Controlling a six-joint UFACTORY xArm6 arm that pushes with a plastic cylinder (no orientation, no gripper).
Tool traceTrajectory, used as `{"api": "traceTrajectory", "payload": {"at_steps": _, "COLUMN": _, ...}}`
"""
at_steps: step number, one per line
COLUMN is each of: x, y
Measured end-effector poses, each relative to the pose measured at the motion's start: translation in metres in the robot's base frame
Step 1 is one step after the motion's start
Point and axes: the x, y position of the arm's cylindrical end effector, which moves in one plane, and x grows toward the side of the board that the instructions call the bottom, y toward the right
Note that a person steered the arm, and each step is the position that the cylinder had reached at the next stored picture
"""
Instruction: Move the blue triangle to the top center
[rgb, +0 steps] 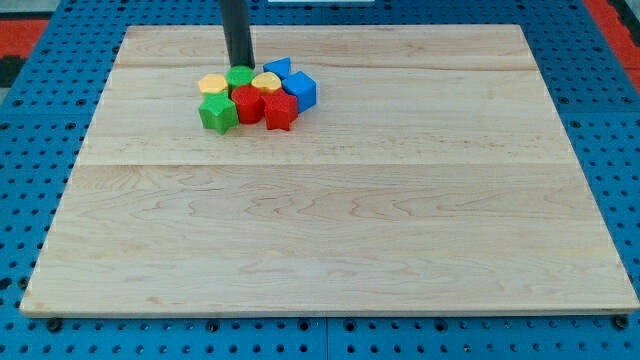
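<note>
The tip (240, 66) of the dark rod is down on the board (330, 250) near the view's top, left of centre, at the back edge of a tight cluster of blocks; there is no claw here at all, just a bare rod end, so nothing opens, closes or holds. The tip looks to be touching or just behind the green block (239, 77) in the cluster's back row, can't tell actual contact. The blue triangle (277, 68) sits at the cluster's top right corner, just to the view's right of the tip and about level with it, with a yellow block (266, 82) between them and slightly lower. Below the triangle is a blue cube (301, 90), touching or nearly so. Rest of the pile: another yellow block (213, 84) at the left, a green star-ish block (217, 113) at the lower left, two red blocks (263, 108) in front, shapes not clear. The triangle is already near the top edge, a bit left of the board's middle. Judgement: it needs only a short shove toward the view's right, so the tip should get round to the triangle's left side, without dragging the yellow or the blue cube along.
</note>
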Motion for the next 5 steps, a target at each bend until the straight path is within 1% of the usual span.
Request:
{"api": "traceTrajectory", "payload": {"at_steps": 1, "x": 0.0, "y": -0.02}}
{"api": "traceTrajectory", "payload": {"at_steps": 2, "x": -0.017, "y": -0.067}}
{"api": "traceTrajectory", "payload": {"at_steps": 3, "x": -0.02, "y": -0.082}}
{"api": "traceTrajectory", "payload": {"at_steps": 4, "x": -0.01, "y": -0.084}}
{"api": "traceTrajectory", "payload": {"at_steps": 5, "x": 0.019, "y": -0.068}}
